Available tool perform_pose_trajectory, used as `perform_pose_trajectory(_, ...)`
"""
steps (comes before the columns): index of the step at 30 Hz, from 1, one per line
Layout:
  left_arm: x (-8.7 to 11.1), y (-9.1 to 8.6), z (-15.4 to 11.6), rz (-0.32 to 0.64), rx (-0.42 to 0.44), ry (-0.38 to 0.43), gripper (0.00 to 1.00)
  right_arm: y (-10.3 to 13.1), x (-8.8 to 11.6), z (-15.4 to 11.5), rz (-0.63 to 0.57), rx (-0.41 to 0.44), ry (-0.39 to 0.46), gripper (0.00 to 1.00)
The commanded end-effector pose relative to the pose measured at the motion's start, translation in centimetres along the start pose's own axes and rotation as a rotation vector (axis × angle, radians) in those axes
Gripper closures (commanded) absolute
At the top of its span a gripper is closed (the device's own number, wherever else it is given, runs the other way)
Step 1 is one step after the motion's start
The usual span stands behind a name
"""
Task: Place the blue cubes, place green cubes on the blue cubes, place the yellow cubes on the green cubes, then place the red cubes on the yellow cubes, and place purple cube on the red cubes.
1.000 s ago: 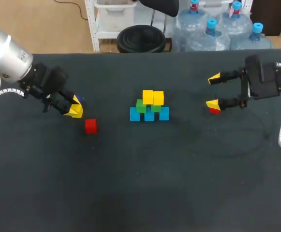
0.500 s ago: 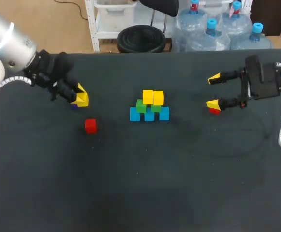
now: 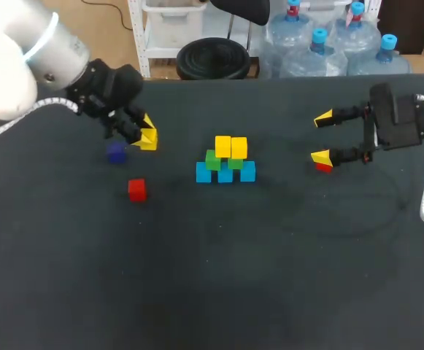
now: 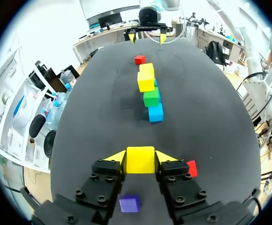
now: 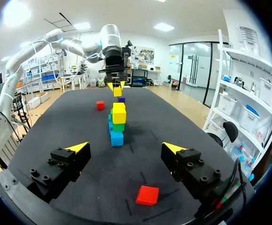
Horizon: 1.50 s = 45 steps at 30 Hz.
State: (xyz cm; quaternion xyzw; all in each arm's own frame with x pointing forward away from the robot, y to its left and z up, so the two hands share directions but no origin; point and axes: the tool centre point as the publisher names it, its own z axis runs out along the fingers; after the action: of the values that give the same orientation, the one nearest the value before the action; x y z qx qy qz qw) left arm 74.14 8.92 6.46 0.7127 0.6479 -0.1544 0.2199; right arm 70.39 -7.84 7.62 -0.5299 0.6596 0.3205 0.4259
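Note:
A stack stands mid-table: three blue cubes (image 3: 225, 173) in a row, two green cubes (image 3: 213, 160) on them, two yellow cubes (image 3: 230, 146) on top. My left gripper (image 3: 147, 137) hangs left of the stack, shut on a third yellow cube (image 4: 140, 159). A purple cube (image 3: 116, 152) and a red cube (image 3: 136, 189) lie on the table below and beside it; in the left wrist view the purple cube (image 4: 129, 203) is under the fingers. My right gripper (image 3: 322, 136) stands open at the right, a second red cube (image 5: 147, 195) lying beneath it.
The black table (image 3: 270, 255) carries nothing else. Its front half is bare cloth, as is the stretch between the stack and my right gripper.
My left gripper has risen and moved back and right toward the stack with the yellow cube, uncovering the purple cube. The right arm has stayed still.

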Motion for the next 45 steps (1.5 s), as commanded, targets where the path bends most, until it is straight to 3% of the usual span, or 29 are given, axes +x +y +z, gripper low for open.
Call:
perform_pose_trajectory(1,-1.3,1.4,0.7,-0.002,0.045,0.067,1.00,0.0,0.0,0.1,-0.001,0.001,-0.002,0.00)
perform_pose_trajectory(9,-2.8,1.9,1.3,-0.009,0.040,0.101,1.00,0.0,0.0,0.1,-0.001,0.001,-0.002,0.00)
perform_pose_trajectory(30,-6.1,1.9,2.6,-0.043,0.003,0.036,1.00,0.0,0.0,0.1,-0.001,0.001,-0.002,0.00)
perform_pose_trajectory(45,-7.2,1.5,3.2,-0.061,-0.004,0.022,1.00,0.0,0.0,0.1,-0.001,0.001,-0.002,0.00)
